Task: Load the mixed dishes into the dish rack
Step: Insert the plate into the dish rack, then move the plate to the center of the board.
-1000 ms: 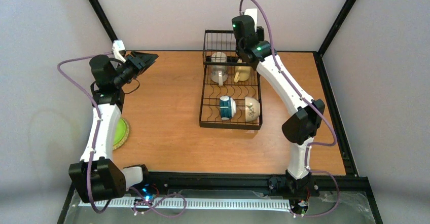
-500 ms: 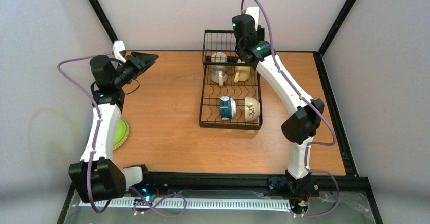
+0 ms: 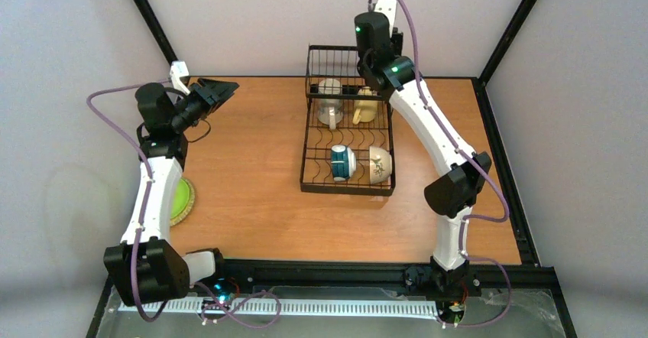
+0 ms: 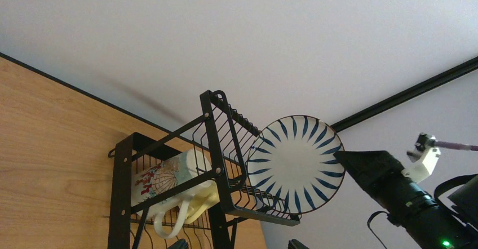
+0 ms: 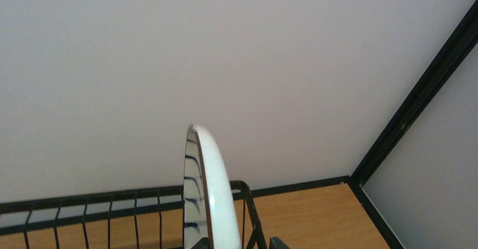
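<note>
Step in hand: by my reading, you are letting go of the blue-and-white striped plate (image 4: 296,164) at the far end of the dish rack (image 3: 348,191).
Striped plate, position: upright on its edge at the far right corner of the taller basket section (image 3: 332,47), its upper half above the top rail. Whether its foot is seated in the wires cannot be told.
Right gripper (image 4: 352,160): jaws partly spread to either side of the plate's rim. The wrist view shows a gap beside one finger, so it does not appear to be clamping.
Left gripper (image 3: 221,89): spread wide, holding nothing, raised over the far left of the table (image 3: 252,162).
Already racked: cream mug (image 3: 330,101) and yellow mug (image 3: 365,111) at the far end; teal-and-white cup (image 3: 341,162) and cream bowl (image 3: 380,164) on their sides at the near end.
Yet to load: lime-green plate (image 3: 181,200) at the table's left edge, half hidden by the left arm. A tan rim shows around it.
Release: open the jaws fully before you move, so that neither pad drags the rim.
Withdrawal: lift straight up along the plate's own plane, without twisting sideways.
Hazard: a tall plate with little wire around it may tip or roll if nudged.
Check: confirm from the left wrist view that the plate stands unaided.
</note>
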`<state>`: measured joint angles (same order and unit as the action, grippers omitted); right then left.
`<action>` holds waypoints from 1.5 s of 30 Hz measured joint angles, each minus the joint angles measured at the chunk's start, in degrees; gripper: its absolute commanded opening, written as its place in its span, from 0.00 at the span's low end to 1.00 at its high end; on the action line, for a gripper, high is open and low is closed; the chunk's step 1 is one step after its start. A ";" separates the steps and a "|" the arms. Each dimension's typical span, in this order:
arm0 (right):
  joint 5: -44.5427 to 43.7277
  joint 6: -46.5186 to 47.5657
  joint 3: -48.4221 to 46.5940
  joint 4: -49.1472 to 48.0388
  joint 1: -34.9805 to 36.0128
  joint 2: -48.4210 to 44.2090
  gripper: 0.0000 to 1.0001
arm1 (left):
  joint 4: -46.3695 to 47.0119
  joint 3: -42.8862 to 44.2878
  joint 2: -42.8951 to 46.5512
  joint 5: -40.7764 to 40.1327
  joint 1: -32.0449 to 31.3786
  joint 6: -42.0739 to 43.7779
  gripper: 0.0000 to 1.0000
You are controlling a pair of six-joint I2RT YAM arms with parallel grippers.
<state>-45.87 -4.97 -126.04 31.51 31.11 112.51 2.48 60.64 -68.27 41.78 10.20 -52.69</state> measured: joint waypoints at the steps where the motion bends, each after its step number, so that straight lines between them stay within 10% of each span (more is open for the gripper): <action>1: -0.02 0.13 -0.70 -0.02 0.00 0.00 0.59 | 0.00 0.00 0.00 0.02 0.00 -0.02 1.00; 17: 2.78 2.58 -5.84 -2.03 0.04 -1.53 0.61 | -4.66 0.07 3.21 -2.91 -0.02 0.48 1.00; 45: 37.53 8.66 -8.90 -3.34 6.32 -2.80 0.67 | -45.79 -3.23 9.49 -53.70 7.56 8.72 1.00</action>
<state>-8.34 3.68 -134.93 28.16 37.43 109.71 -43.31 57.41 -58.78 -11.92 17.76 -43.97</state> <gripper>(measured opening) 0.669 0.997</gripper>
